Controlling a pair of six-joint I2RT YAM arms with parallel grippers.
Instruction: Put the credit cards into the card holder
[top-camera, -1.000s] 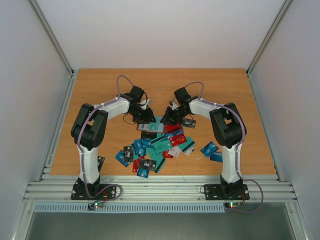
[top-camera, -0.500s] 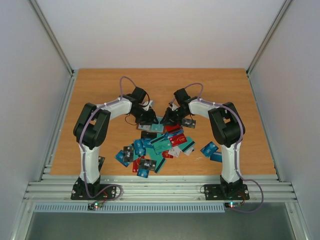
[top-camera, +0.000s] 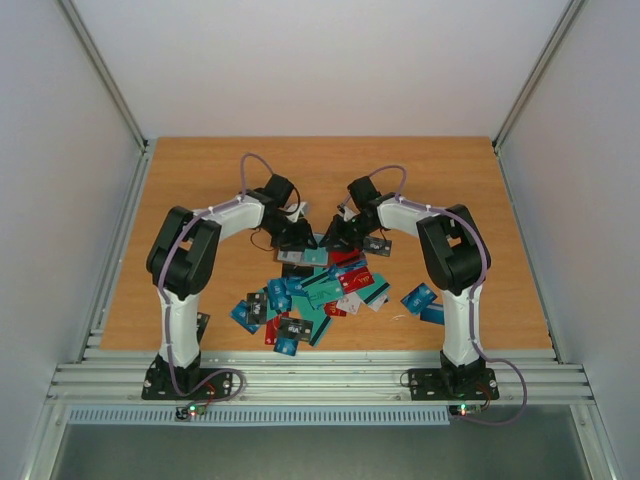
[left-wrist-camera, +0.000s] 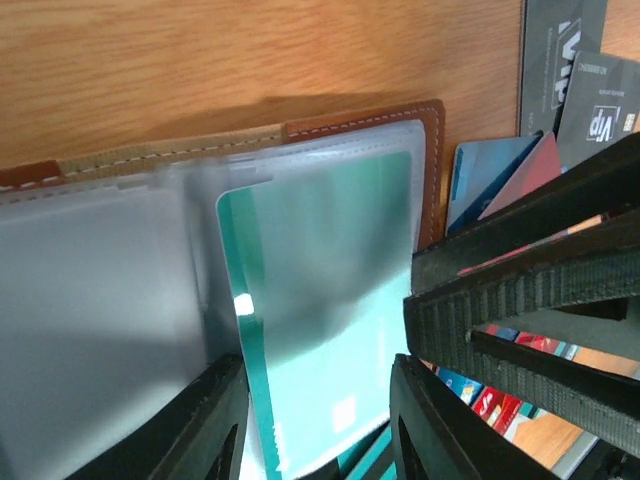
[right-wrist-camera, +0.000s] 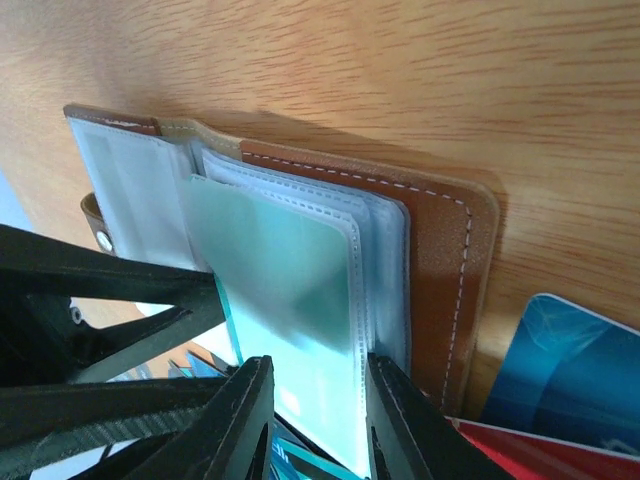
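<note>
The brown card holder (left-wrist-camera: 432, 150) (right-wrist-camera: 440, 260) (top-camera: 296, 256) lies open on the table, its clear sleeves fanned out. A teal credit card (left-wrist-camera: 320, 300) (right-wrist-camera: 290, 310) sits partway inside one sleeve. My left gripper (left-wrist-camera: 320, 430) (top-camera: 297, 240) is part open around the card's outer end, one jaw at each long edge. From the other side, my right gripper (right-wrist-camera: 315, 420) (top-camera: 335, 238) straddles that sleeve's open end, jaws slightly apart. Each wrist view shows the other gripper's black fingers (left-wrist-camera: 530, 270) (right-wrist-camera: 100, 280) close by. Several loose credit cards (top-camera: 310, 295) lie in a heap just in front of the holder.
Two blue cards (top-camera: 422, 300) lie apart at the right, near the right arm. Black and grey cards (left-wrist-camera: 560, 60) and a blue card (right-wrist-camera: 560, 370) lie right beside the holder. Bare wooden table (top-camera: 320, 170) stretches behind both grippers.
The left arm has shifted slightly right, toward the holder. The right arm stays in place. The heap of cards has not moved.
</note>
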